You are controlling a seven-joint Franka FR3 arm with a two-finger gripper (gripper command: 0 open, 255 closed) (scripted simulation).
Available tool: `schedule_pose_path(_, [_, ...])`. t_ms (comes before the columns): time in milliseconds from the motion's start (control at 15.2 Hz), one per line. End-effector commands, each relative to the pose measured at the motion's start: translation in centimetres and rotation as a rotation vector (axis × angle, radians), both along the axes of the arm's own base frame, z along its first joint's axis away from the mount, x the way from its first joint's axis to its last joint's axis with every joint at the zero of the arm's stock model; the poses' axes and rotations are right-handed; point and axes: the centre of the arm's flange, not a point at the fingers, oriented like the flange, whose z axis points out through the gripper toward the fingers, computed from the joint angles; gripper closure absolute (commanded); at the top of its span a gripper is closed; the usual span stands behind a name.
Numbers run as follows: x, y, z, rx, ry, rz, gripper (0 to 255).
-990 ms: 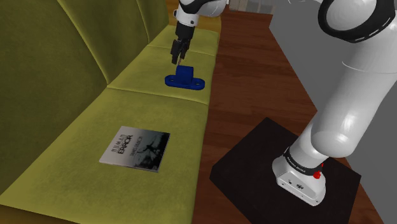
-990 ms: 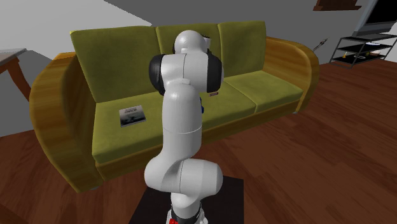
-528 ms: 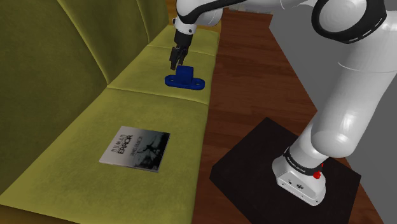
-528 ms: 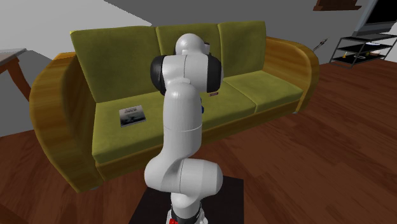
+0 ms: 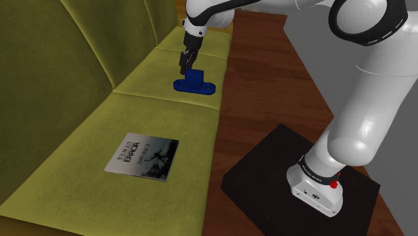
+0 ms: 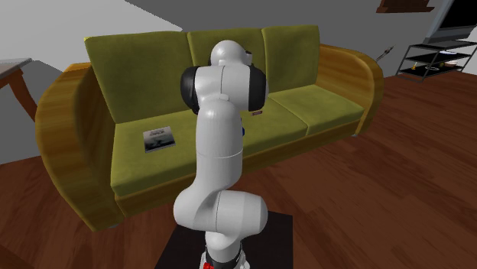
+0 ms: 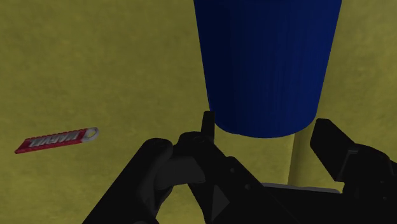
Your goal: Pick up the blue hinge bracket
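Observation:
The blue hinge bracket [image 5: 195, 83] rests on the olive sofa seat [image 5: 154, 114], its flat base down and a block standing up from it. My black gripper [image 5: 187, 67] comes straight down over that block. In the wrist view the blue block [image 7: 267, 63] sits between the two fingers [image 7: 207, 122], which are open and do not press against its two sides, so the gripper [image 7: 264, 130] is not shut on it. The bracket's base still lies on the cushion. In the second exterior view the white arm [image 6: 218, 145] hides the bracket.
A grey book [image 5: 143, 155] lies flat on the nearer cushion. A small red tag [image 7: 57, 139] lies on the seat beside the bracket. The sofa's backrest [image 5: 53, 74] rises behind. Wooden floor [image 5: 261, 80] and the black stand [image 5: 268, 174] lie off the seat's front edge.
The gripper has come down a little onto the bracket's upright block, and its fingers are still open, not pressing on the block's sides. The bracket has not moved.

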Motion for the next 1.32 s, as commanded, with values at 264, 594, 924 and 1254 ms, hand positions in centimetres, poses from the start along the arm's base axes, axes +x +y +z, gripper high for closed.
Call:
schedule_pose_path(264, [0.0, -0.1, 0.7, -0.001, 0.005, -0.001, 255])
schedule_pose_path(594, [0.0, -0.1, 3.3, -0.001, 0.005, -0.001, 255])
schedule_pose_path(924, [0.0, -0.1, 5.9, -0.001, 0.005, -0.001, 255])
schedule_pose_path(1254, [0.0, -0.1, 7.6, -0.001, 0.005, -0.001, 255])
